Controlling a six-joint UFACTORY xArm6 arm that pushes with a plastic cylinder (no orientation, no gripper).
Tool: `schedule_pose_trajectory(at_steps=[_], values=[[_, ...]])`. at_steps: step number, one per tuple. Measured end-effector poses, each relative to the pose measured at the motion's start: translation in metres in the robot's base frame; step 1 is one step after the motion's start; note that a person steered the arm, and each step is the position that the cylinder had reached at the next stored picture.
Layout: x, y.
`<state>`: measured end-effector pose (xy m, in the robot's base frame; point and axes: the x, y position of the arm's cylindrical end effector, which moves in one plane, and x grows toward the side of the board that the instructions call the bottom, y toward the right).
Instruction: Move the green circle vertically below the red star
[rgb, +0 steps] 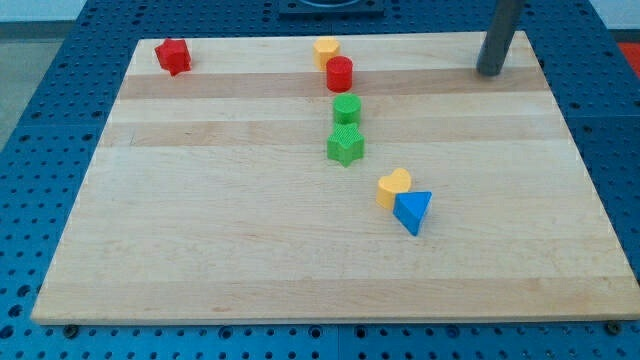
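Observation:
The green circle (347, 109) stands near the middle of the wooden board, just below a red cylinder (340, 73) and just above a green star (345, 145). The red star (173, 56) sits at the board's top left corner, far to the left of the green circle. My tip (490, 72) rests on the board at the top right, well to the right of the green circle and right at a blue block mostly hidden by my arm.
A yellow block (326, 50) sits at the top edge, touching the red cylinder. A yellow heart (393, 187) and a blue triangle (413, 211) lie together right of centre. The board (200, 250) lies on a blue perforated table.

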<state>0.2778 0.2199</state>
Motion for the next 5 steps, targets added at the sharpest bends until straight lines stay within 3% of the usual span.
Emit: schedule_pose_trajectory(at_steps=[2, 5], values=[[0.028, -0.014], [0.049, -0.098]])
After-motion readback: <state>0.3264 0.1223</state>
